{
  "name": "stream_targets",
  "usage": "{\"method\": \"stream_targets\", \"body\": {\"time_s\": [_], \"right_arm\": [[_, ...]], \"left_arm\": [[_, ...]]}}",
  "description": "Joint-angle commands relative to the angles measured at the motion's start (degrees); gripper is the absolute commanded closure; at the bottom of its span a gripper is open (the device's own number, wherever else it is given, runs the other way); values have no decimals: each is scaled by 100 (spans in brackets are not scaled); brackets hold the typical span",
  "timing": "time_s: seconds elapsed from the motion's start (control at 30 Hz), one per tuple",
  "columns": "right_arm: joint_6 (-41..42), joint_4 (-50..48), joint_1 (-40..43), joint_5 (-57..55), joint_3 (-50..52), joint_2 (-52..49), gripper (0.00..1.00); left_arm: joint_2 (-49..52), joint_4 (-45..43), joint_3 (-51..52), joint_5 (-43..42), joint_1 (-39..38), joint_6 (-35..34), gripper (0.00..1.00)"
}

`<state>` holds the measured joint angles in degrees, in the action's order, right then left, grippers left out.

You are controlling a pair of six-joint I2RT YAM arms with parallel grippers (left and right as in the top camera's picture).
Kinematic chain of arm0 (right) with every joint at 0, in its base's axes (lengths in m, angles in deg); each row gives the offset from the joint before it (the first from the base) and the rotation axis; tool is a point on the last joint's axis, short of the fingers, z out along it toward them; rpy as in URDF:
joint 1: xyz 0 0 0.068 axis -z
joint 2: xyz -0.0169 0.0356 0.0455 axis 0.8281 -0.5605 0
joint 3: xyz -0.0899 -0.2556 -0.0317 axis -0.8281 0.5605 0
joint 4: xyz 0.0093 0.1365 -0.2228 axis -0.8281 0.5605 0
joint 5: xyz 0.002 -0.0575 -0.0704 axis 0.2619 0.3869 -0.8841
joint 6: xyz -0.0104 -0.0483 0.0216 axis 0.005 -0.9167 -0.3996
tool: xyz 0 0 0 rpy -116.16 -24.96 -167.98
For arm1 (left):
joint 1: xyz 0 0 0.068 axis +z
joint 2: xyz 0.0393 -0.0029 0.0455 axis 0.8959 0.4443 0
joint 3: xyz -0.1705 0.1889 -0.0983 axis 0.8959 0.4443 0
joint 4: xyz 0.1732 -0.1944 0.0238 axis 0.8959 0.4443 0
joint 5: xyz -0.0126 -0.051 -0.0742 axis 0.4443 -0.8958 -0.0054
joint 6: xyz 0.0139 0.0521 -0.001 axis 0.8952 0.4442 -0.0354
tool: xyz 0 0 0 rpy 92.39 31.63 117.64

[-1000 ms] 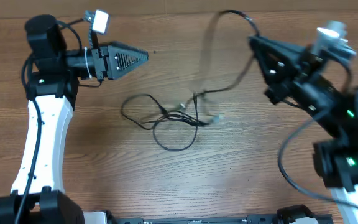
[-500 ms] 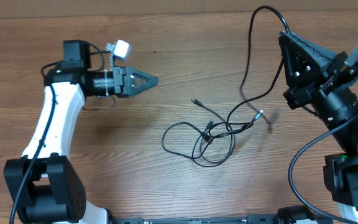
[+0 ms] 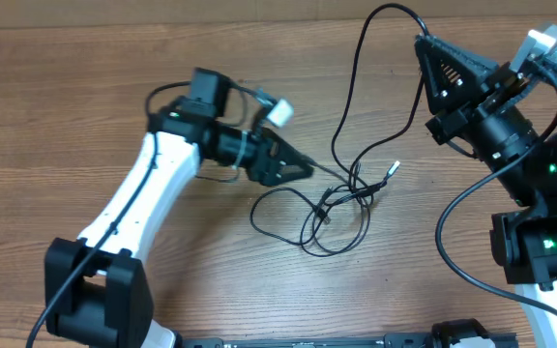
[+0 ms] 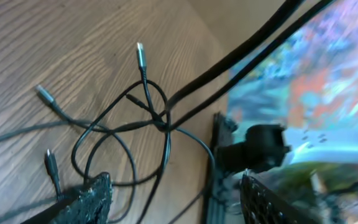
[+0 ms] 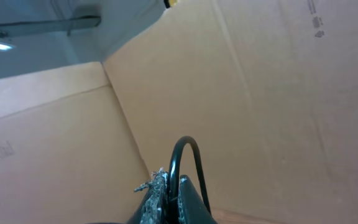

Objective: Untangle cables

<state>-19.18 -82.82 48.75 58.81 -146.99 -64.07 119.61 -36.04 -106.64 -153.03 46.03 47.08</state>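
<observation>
The cables (image 3: 329, 200) are thin black wires lying knotted on the wooden table, with loops toward the front and a plug end (image 3: 393, 166) pointing right. One strand rises from the knot in a tall arc to my right gripper (image 3: 424, 45), which is shut on it; the right wrist view shows the strand (image 5: 180, 155) pinched between the fingers (image 5: 173, 182). My left gripper (image 3: 307, 169) is open, just left of the knot. In the left wrist view the knot (image 4: 163, 121) lies ahead of the spread fingers (image 4: 179, 202), with plug ends (image 4: 140, 53) fanning out.
The wooden table (image 3: 114, 77) carries only the cables. The thicker black arm cable (image 3: 453, 232) hangs beside the right arm's base. The right wrist view faces cardboard walls (image 5: 260, 93).
My left arm has swung right and forward, bringing its gripper next to the knot. The right gripper shifted slightly, still holding the strand. The bundle barely moved in the last half second.
</observation>
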Motion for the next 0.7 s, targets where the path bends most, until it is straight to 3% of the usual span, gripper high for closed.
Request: {"method": "stream_targets", "body": {"time_s": [0.0, 0.13, 0.2, 0.27, 0.3, 0.4, 0.43, 0.47, 0.6, 0.67], "right_arm": [[365, -55, 26, 2, -157, 44, 96], [433, -52, 26, 0, -157, 33, 96], [588, -63, 26, -15, -157, 35, 96], [769, -101, 26, -15, -157, 35, 96], [883, -118, 26, -13, -157, 35, 96], [1217, -118, 26, -11, -157, 35, 96], [1305, -118, 26, -4, -157, 35, 96], [1388, -120, 26, 4, -157, 35, 96], [1582, -282, 26, 9, -157, 35, 96], [1740, -411, 26, 11, -157, 37, 96]], "left_arm": [[26, -306, -44, 444, -474, 227, 34], [28, -704, -44, 570, -911, 188, 37], [28, -885, -44, 885, -1108, -31, 44], [39, -1056, -44, 1316, -1292, -328, 43], [42, -1152, -44, 1574, -1390, -509, 35], [50, -1467, -44, 2243, -1633, -1069, 25], [50, -1574, -44, 2420, -1707, -1241, 15], [50, -1694, -44, 2608, -1784, -1416, 11], [50, -1987, -44, 3141, -2006, -1786, 0], [70, -1980, -44, 3491, -2085, -1794, 0]]}}
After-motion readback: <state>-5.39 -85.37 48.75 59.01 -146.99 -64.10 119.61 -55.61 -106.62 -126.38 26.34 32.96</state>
